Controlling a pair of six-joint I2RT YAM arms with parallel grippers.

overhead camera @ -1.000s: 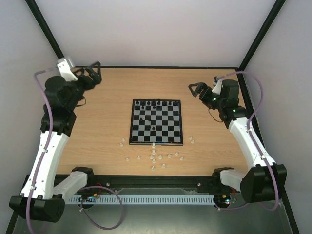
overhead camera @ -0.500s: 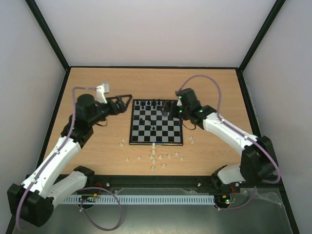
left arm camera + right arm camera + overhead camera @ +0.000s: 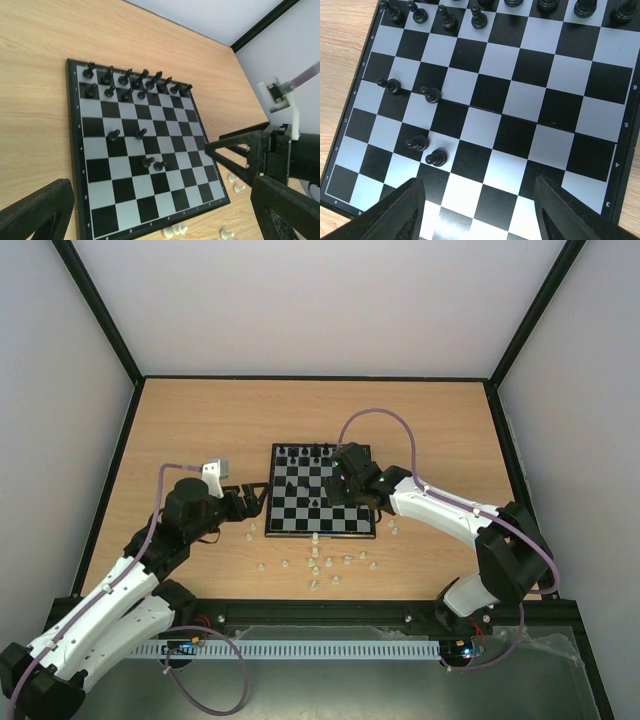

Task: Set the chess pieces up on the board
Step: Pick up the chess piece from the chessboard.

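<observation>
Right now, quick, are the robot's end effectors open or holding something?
Left end effector: open, holding nothing.
Right end effector: open, holding nothing.

1. A robot test cell in a lab: plain white panels [image 3: 300, 300] set in black frame posts [image 3: 97, 310] close off the left, far and right sides.
2. A left arm [image 3: 120, 580] and a right arm [image 3: 450, 510] are bolted at the near edge of a wooden desk [image 3: 200, 420].
3. Purple cables [image 3: 375, 412] and a slotted wiring rail [image 3: 320, 649] run by the arm bases.

I've got the board [image 3: 321, 492] centred on the table [image 3: 200, 425], chess pieces [image 3: 318, 451] along its far rows, few mid-board, rest scattered just nearer.
</observation>
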